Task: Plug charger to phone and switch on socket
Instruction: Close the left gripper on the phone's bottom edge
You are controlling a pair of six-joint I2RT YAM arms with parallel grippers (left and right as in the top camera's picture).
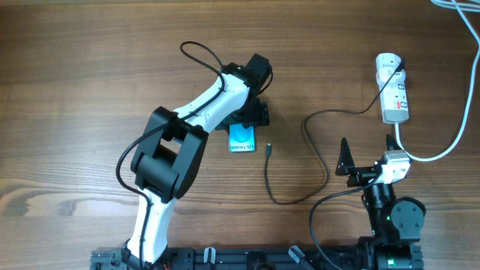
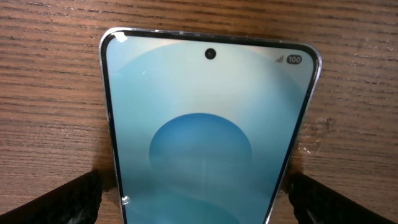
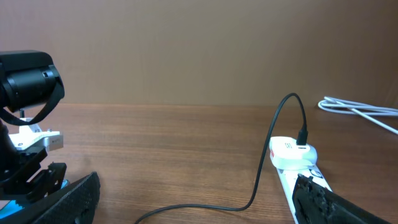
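The phone (image 1: pixel 242 139) lies flat on the table, its cyan screen lit, and it fills the left wrist view (image 2: pixel 208 124). My left gripper (image 1: pixel 247 116) is right over its far end. The fingers (image 2: pixel 196 199) are open and straddle the phone, with a thin gap of wood on each side. The black charger cable (image 1: pixel 268 176) loops from the socket (image 1: pixel 393 88) to its plug tip (image 1: pixel 268 148), which lies loose just right of the phone. My right gripper (image 1: pixel 367 151) is open and empty below the socket. In the right wrist view (image 3: pixel 199 199) the cable (image 3: pixel 261 180) runs between its fingers and the socket (image 3: pixel 292 155) is at the right finger.
A thicker white cable (image 1: pixel 450 150) runs from the socket's near end out to the table's far right corner, and it also shows in the right wrist view (image 3: pixel 354 107). The left arm's white links stretch from the front edge to the table's middle.
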